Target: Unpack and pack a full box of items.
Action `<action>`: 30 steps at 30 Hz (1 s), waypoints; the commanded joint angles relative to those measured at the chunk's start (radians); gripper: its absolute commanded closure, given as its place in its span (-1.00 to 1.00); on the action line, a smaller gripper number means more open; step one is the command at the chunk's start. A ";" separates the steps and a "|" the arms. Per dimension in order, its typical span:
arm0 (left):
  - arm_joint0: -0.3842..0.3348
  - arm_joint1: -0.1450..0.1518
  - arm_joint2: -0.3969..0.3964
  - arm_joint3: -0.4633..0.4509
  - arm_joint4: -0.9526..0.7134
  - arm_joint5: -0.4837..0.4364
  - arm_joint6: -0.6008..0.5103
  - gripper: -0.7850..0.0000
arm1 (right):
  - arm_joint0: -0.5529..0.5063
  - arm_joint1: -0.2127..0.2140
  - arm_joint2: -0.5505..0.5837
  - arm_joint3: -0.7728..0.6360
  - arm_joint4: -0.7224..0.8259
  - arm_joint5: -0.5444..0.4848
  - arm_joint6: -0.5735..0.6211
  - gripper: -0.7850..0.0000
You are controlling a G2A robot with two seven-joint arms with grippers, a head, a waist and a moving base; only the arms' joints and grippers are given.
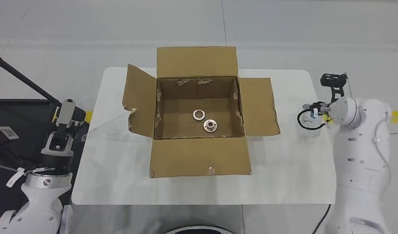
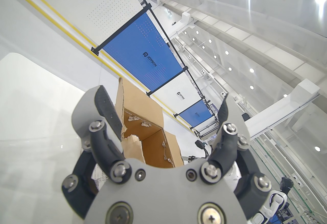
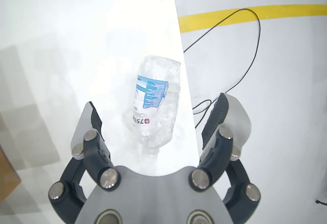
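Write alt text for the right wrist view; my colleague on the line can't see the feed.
The right gripper, open, hangs over a crumpled clear plastic bottle with a blue-and-white label, lying on the white table close to its edge. Past the edge, a black cable trails over grey floor marked with a yellow line.

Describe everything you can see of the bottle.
The bottle is clear thin plastic, crumpled, seemingly empty, with a blue and white label round its middle. It lies on its side on the white table, near the edge, neck toward the right gripper, whose open fingers flank it without touching.
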 commanded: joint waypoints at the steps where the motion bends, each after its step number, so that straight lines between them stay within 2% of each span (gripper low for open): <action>1: 0.000 0.000 0.000 0.000 0.000 0.000 0.000 -1.00 | 0.009 0.003 -0.002 0.032 -0.004 -0.015 0.002 -1.00; 10: 0.000 0.000 0.000 0.000 0.000 0.000 0.000 -1.00 | 0.022 0.010 -0.008 0.135 0.035 -0.033 -0.014 -1.00; 20: 0.000 0.000 0.000 0.000 0.000 0.000 0.000 -1.00 | 0.042 0.018 -0.016 0.225 0.080 -0.035 -0.038 -0.80; 24: 0.000 0.000 0.000 0.000 0.000 0.000 0.000 -1.00 | 0.057 0.021 -0.023 0.263 0.088 -0.036 -0.049 -0.40; 28: 0.000 0.000 0.000 0.000 0.000 0.000 0.000 -1.00 | 0.066 0.024 -0.030 0.283 0.097 -0.034 -0.055 0.21; 29: 0.000 0.000 0.000 0.000 0.000 0.000 0.000 -1.00 | 0.068 0.025 -0.031 0.286 0.100 -0.035 -0.056 0.40; 30: 0.000 0.000 0.000 0.000 0.000 0.000 0.000 -1.00 | 0.069 0.026 -0.031 0.288 0.102 -0.033 -0.058 0.69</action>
